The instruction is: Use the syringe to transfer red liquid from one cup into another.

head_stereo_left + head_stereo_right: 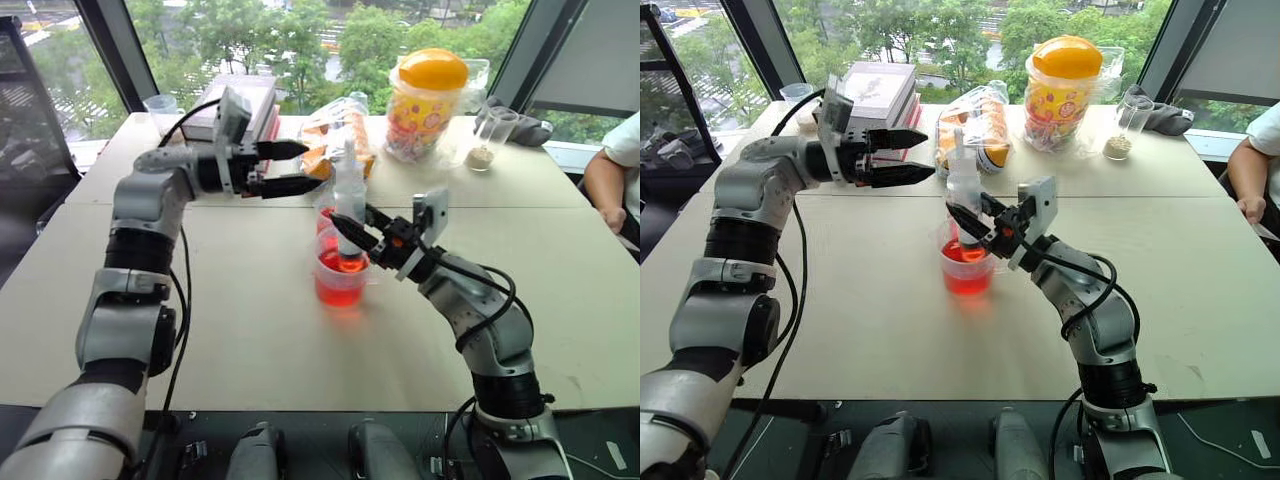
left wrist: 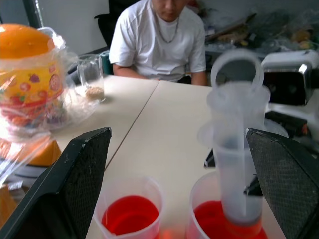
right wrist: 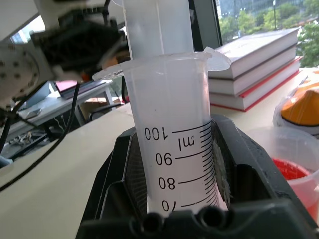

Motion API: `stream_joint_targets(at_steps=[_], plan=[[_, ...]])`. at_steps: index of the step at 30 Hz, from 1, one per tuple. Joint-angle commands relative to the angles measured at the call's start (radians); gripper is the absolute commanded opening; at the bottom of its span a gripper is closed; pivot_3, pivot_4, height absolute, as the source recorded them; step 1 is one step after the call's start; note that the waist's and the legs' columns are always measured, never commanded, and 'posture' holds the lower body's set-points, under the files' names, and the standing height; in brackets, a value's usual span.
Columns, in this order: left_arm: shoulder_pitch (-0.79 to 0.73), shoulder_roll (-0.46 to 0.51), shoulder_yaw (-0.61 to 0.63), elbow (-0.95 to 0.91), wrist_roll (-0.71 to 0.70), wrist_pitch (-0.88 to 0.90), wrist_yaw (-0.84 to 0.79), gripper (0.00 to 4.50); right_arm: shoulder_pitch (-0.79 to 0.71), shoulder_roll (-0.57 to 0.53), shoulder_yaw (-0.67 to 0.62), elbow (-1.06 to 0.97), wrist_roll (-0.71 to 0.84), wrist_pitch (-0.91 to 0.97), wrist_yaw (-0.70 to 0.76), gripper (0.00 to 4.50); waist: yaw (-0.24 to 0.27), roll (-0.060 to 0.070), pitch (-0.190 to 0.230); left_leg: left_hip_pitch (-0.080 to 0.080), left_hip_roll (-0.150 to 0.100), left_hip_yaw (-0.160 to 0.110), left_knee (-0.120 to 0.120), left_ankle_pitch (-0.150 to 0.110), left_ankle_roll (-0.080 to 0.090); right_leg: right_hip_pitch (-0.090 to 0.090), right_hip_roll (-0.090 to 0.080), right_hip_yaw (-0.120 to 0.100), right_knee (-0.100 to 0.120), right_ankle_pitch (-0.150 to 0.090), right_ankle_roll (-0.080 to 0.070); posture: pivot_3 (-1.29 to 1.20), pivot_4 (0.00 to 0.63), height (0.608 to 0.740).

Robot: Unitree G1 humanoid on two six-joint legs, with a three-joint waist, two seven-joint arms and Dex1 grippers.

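Syringe (image 1: 349, 205) upright in near cup (image 1: 340, 270)

Bare table (image 1: 240, 300) lies open in front; books (image 1: 240, 105), snack bags (image 1: 335, 135) and candy jar (image 1: 425, 105) crowd the far edge.

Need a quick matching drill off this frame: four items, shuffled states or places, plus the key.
Items
1. left gripper
2. right gripper
3. syringe
4. candy jar

States
A. orange lid, at the far side of the table
B. upright, tip down in a cup of red liquid
C. open, level, beside the syringe's top, holding nothing
D. shut on the syringe barrel

Pairs: 1-C, 2-D, 3-B, 4-A
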Motion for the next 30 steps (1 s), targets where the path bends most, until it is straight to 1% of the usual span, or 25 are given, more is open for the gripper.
stream_joint_targets(at_steps=[1, 3, 5, 8, 11, 13, 16, 19, 22, 25, 30], plan=[[0.029, 0.038, 0.038, -0.107, -0.038, 0.055, 0.024, 4.43, -0.031, -0.011, -0.034, -0.052, 0.034, 0.004, -0.008, 1.4, 0.0, 0.0, 0.0, 0.0, 0.0, 0.0, 0.0, 0.0, 0.0, 0.0, 0.0, 0.0, 0.0, 0.0, 0.0, 0.0, 0.15, 0.74], [0.054, 0.05, 0.048, -0.149, -0.051, 0.078, 0.041, 4.43, -0.05, -0.017, -0.047, -0.043, 0.044, 0.011, -0.009, 1.4, 0.001, 0.0, 0.0, 0.0, 0.0, 0.0, 0.0, 0.0, 0.0, 0.0, 0.0, 0.0, 0.0, 0.0, 0.0, 0.0, 0.15, 0.74], [0.071, 0.06, 0.058, -0.173, -0.058, 0.087, 0.068, 4.43, -0.107, -0.023, -0.075, -0.02, 0.067, 0.027, -0.017, 1.4, 0.002, 0.0, 0.0, 0.0, 0.0, 0.0, 0.0, 0.0, 0.0, 0.0, 0.0, 0.0, 0.0, 0.0, 0.0, 0.0, 0.15, 0.74], [0.087, 0.069, 0.071, -0.196, -0.063, 0.095, 0.094, 4.43, -0.257, -0.035, -0.114, 0.09, 0.074, 0.023, -0.024, 1.4, 0.0, 0.0, 0.0, 0.0, 0.0, 0.001, 0.001, 0.0, 0.0, 0.0, -0.001, 0.0, 0.0, 0.0, 0.0, 0.0, 0.15, 0.74], [0.098, 0.072, 0.075, -0.214, -0.066, 0.095, 0.112, 4.43, -0.416, -0.041, -0.121, 0.299, 0.016, -0.071, 0.0, 1.4, -0.002, 0.0, 0.0, 0.0, 0.0, 0.001, 0.001, 0.0, 0.0, 0.0, 0.0, 0.0, 0.0, 0.0, 0.0, 0.0, 0.15, 0.74], [0.103, 0.074, 0.076, -0.222, -0.07, 0.094, 0.123, 4.43, -0.478, -0.04, -0.115, 0.416, -0.022, -0.14, 0.023, 1.4, -0.002, 0.0, 0.0, 0.001, 0.0, 0.001, -0.001, 0.0, 0.0, 0.0, 0.0, 0.0, 0.0, 0.0, 0.0, 0.0, 0.15, 0.74], [0.111, 0.078, 0.081, -0.241, -0.079, 0.094, 0.137, 4.43, -0.559, -0.013, -0.104, 0.685, -0.1, -0.317, 0.056, 1.4, -0.002, 0.0, 0.0, 0.001, 0.0, 0.001, -0.002, 0.0, 0.0, 0.0, 0.0, 0.0, -0.001, 0.0, 0.0, 0.0, 0.15, 0.74], [0.112, 0.078, 0.082, -0.25, -0.084, 0.093, 0.148, 4.43, -0.586, 0.013, -0.106, 0.852, -0.141, -0.443, 0.081, 1.4, -0.002, 0.0, 0.0, 0.0, 0.0, 0.002, -0.002, 0.0, 0.0, 0.0, 0.0, 0.0, -0.002, 0.0, 0.0, 0.0, 0.15, 0.74], [0.078, 0.059, 0.075, -0.23, -0.088, 0.077, 0.159, 4.43, -0.578, 0.041, -0.108, 0.959, -0.167, -0.533, 0.1, 1.4, -0.001, 0.001, 0.0, -0.001, 0.0, 0.002, -0.002, 0.0, 0.0, -0.001, -0.001, 0.0, -0.002, 0.0, 0.0, 0.0, 0.15, 0.74], [0.013, 0.017, 0.068, -0.167, -0.082, 0.045, 0.168, 4.43, -0.574, 0.057, -0.111, 1.002, -0.176, -0.576, 0.111, 1.4, 0.002, 0.001, 0.0, -0.001, 0.0, 0.002, -0.001, 0.0, 0.0, -0.001, -0.001, 0.0, -0.002, 0.0, 0.0, 0.0, 0.15, 0.74], [-0.123, -0.056, 0.045, 0.01, -0.045, -0.053, 0.147, 4.43, -0.572, 0.069, -0.112, 1.013, -0.183, -0.6, 0.116, 1.4, -0.002, 0.001, 0.0, -0.001, 0.0, 0.002, -0.001, 0.0, 0.0, -0.001, -0.001, 0.0, -0.002, 0.0, 0.0, 0.0, 0.15, 0.74]])
